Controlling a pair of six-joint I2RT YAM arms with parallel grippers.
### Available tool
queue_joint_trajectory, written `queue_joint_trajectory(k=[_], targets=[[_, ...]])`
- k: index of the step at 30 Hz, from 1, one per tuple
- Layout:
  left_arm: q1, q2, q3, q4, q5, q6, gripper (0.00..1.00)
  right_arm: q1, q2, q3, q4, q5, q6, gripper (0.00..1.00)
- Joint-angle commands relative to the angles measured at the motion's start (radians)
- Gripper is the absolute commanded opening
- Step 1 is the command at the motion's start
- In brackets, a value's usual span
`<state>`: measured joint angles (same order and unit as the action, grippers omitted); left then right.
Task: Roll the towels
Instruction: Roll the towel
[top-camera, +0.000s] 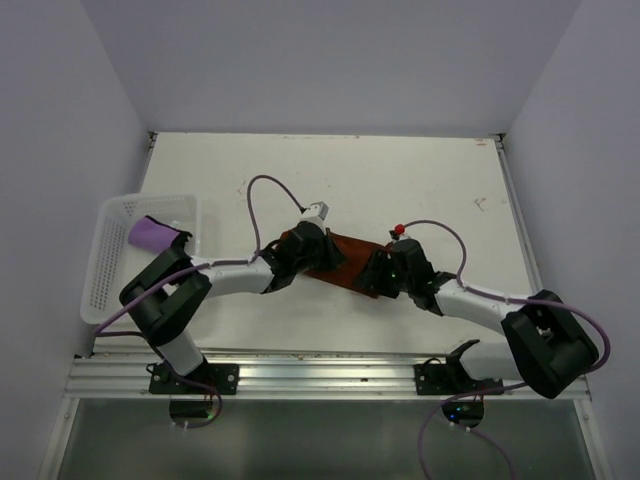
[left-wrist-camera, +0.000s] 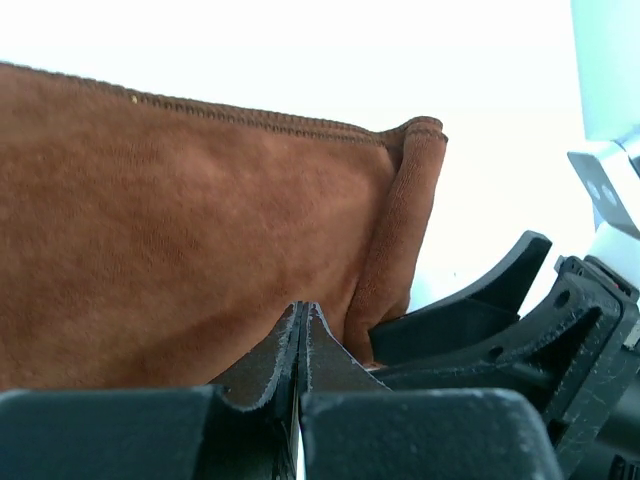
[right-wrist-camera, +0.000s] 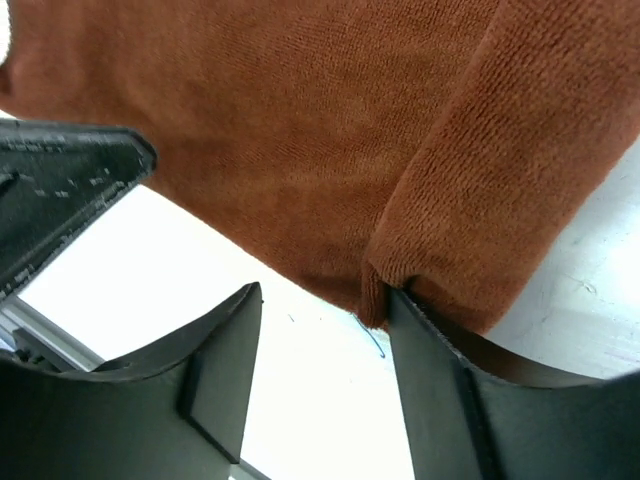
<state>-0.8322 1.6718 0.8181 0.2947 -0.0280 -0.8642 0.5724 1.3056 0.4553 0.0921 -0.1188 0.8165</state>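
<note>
table (top-camera: 400, 180): one, white.
arms: two, left arm (top-camera: 230, 272) and right arm (top-camera: 480, 300), both reaching to mid-table.
basket (top-camera: 105, 270): one, white and perforated, at the table's left edge.
towels: two. The rust-brown towel (top-camera: 345, 255) lies mid-table between the grippers, one end folded over. The purple towel (top-camera: 155, 233) sits in the basket.
left gripper (left-wrist-camera: 302, 312): fingers pressed together above the rust-brown towel's middle; whether they pinch cloth cannot be told.
right gripper (right-wrist-camera: 325, 295): fingers spread, one finger (right-wrist-camera: 440, 370) touching the folded edge.

Rust-brown towel (top-camera: 338, 262) lies on the table (top-camera: 420, 180), purple towel (top-camera: 152, 234) bundled in the basket (top-camera: 108, 272)
</note>
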Motion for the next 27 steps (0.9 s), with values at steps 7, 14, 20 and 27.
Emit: queue_joint_trajectory(k=[7, 14, 20, 27], targets=[[0.079, 0.103, 0.147, 0.084, 0.250, 0.097, 0.00, 0.007, -0.068, -0.164, 0.167, 0.153, -0.085, 0.63], [0.166, 0.242, 0.393, 0.038, 0.504, 0.180, 0.00, 0.023, -0.075, -0.193, 0.207, 0.143, -0.201, 0.63], [0.162, 0.351, 0.474, 0.129, 0.747, 0.165, 0.07, 0.040, -0.046, -0.156, 0.190, 0.140, -0.266, 0.63], [0.122, 0.428, 0.472, 0.084, 0.781, 0.211, 0.31, 0.044, -0.017, -0.156, 0.218, 0.131, -0.269, 0.63]])
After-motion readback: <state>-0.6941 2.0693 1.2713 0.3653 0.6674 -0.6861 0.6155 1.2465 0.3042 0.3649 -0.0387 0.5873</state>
